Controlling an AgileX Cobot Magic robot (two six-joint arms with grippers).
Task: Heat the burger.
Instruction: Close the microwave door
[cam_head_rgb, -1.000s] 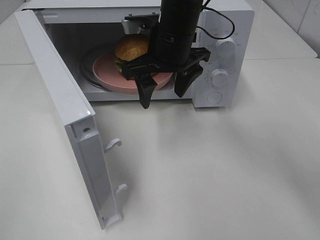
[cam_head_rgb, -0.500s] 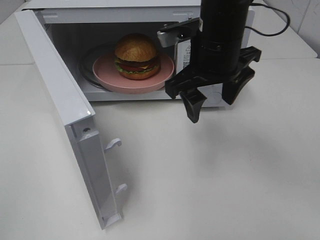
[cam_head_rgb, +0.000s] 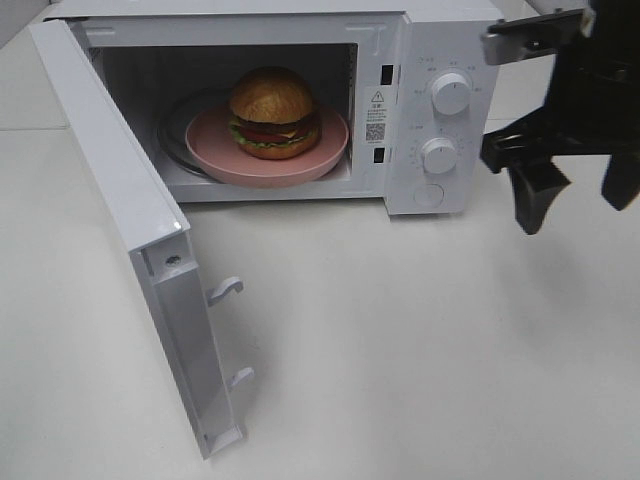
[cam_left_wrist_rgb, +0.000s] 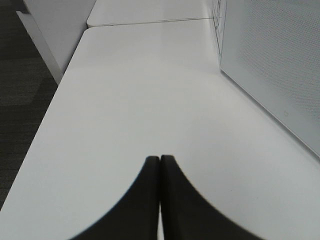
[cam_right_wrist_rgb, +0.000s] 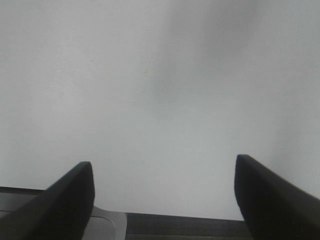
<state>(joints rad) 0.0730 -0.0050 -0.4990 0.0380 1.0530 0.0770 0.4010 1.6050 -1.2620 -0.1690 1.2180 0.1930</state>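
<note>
Round burger (cam_head_rgb: 273, 112): glossy browned domed bun over green lettuce, red tomato, yellow cheese and dark patty. Sits upright at the middle of a round pink plate (cam_head_rgb: 215, 150), inside the cavity of a white box-shaped microwave (cam_head_rgb: 400, 40), toward 11 o'clock in the high view. Hinged white microwave door (cam_head_rgb: 120, 210) swung wide, reaching down to 7 o'clock.

On the control panel, a warning-triangle sticker with QR code (cam_head_rgb: 377, 115) and two round white dials (cam_head_rgb: 451, 93) ringed with printed marks. All print too small to read.

Black right gripper (cam_head_rgb: 575, 210) at 3 o'clock, beside the microwave and apart from it, jaws spread wide with nothing between them. Partly cut off by the frame edge. From its wrist camera, only dark fingertips (cam_right_wrist_rgb: 75, 190) over blurred white table (cam_head_rgb: 400, 330).

Black left gripper (cam_left_wrist_rgb: 160, 167) outside the high view, fingers pressed together and empty above the table. Perforated white panel (cam_left_wrist_rgb: 270, 65) close beside it. Cannot tell which part of the microwave.
</note>
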